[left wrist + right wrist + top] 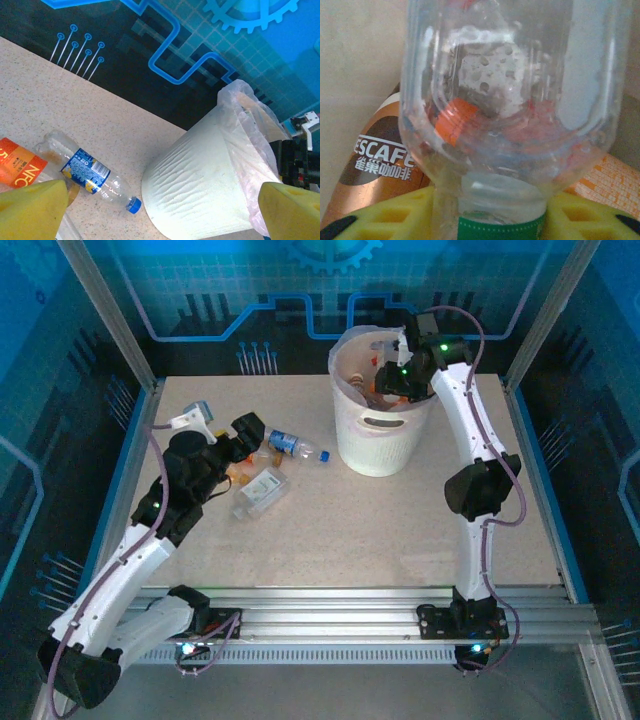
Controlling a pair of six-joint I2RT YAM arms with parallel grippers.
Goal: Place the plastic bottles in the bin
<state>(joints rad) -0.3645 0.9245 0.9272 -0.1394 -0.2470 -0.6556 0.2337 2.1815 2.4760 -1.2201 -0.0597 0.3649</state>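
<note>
Open table [400, 530] right of bin [375, 445]

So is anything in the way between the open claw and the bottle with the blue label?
No, nothing visible is. The left gripper is open well above the table, some way off from the blue-label bottle, and no other thing lies between them. An orange-label bottle lies just next to it.

Speckled beige bench [400, 530]: the white bin [375, 440] stands near its far edge; a blue-labelled bottle [290, 445] and a clear crushed bottle [262, 490] lie toward its left side.
</note>
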